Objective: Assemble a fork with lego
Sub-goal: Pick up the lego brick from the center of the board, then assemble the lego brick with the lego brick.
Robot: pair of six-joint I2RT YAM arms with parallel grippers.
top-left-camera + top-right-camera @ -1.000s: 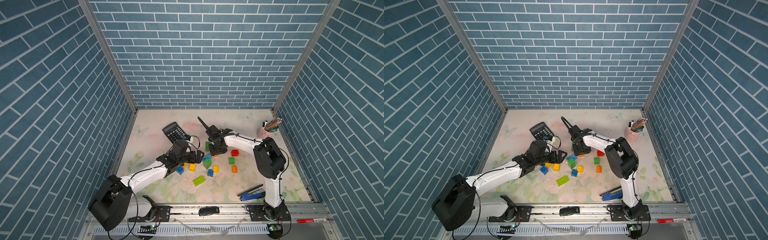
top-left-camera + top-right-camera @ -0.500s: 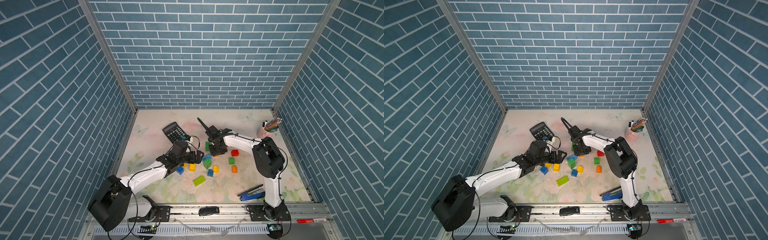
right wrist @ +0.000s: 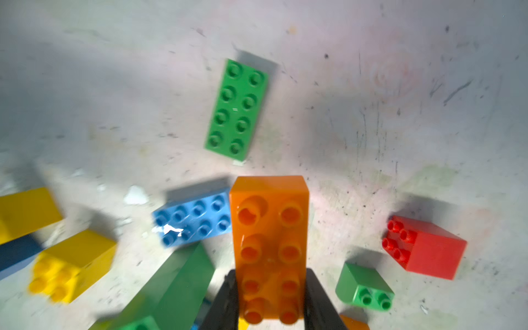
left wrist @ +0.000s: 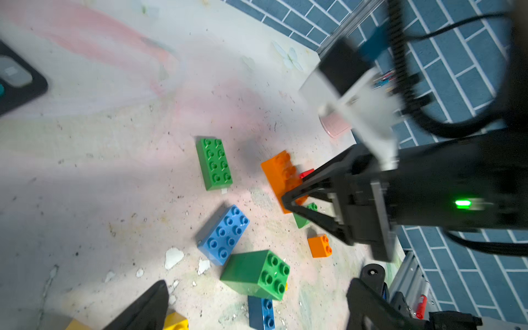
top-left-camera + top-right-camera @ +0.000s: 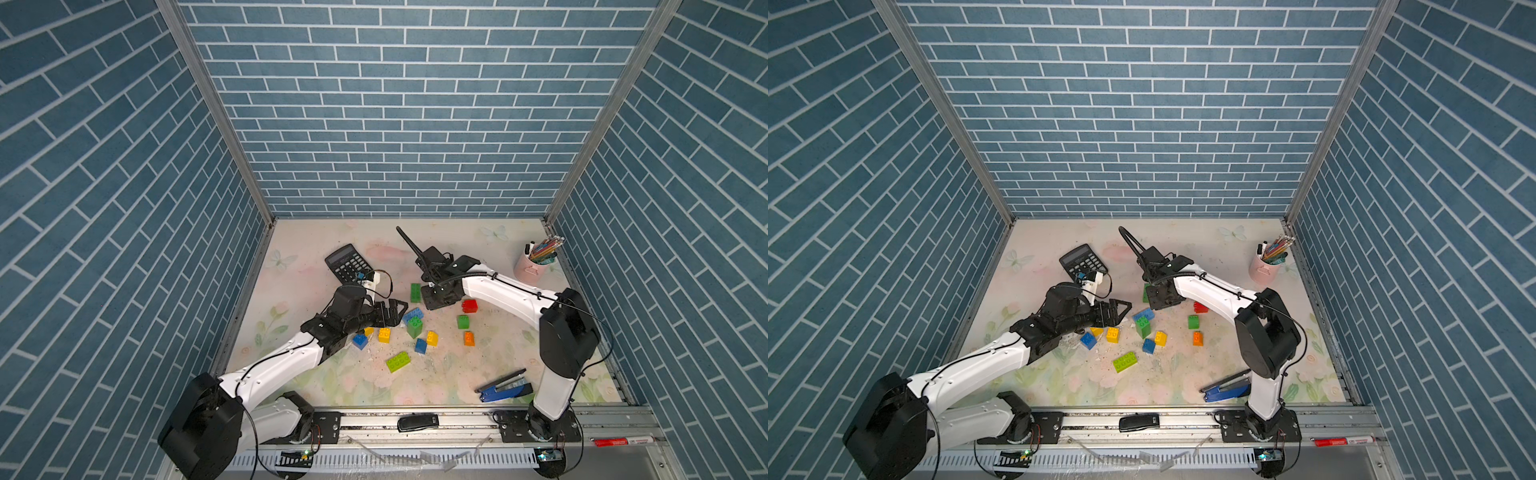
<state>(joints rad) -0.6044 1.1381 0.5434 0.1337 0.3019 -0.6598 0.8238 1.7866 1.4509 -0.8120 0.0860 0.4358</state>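
Note:
My right gripper (image 3: 270,300) is shut on an orange oblong lego brick (image 3: 270,245), one finger on each long side, studs facing the camera. The left wrist view shows that orange brick (image 4: 281,174) tilted well above the mat; in both top views it is hidden under the right gripper (image 5: 440,297). My left gripper (image 4: 257,308) is open, with a green cube brick (image 4: 257,274) and a dark blue brick (image 4: 261,313) lying between its spread fingers. Nearby lie a green oblong brick (image 5: 415,292), a light blue oblong brick (image 5: 412,314), a red brick (image 5: 469,306) and a lime brick (image 5: 397,361).
A black calculator (image 5: 348,264) lies behind the left gripper (image 5: 392,311). A pink pen cup (image 5: 530,268) stands at the back right. A blue stapler (image 5: 505,388) lies at the front right. Several small yellow, blue, green and orange bricks are scattered mid-mat.
The right gripper's jaws have closed on the orange brick and the right arm has shifted slightly. The left arm has risen a little, still open.

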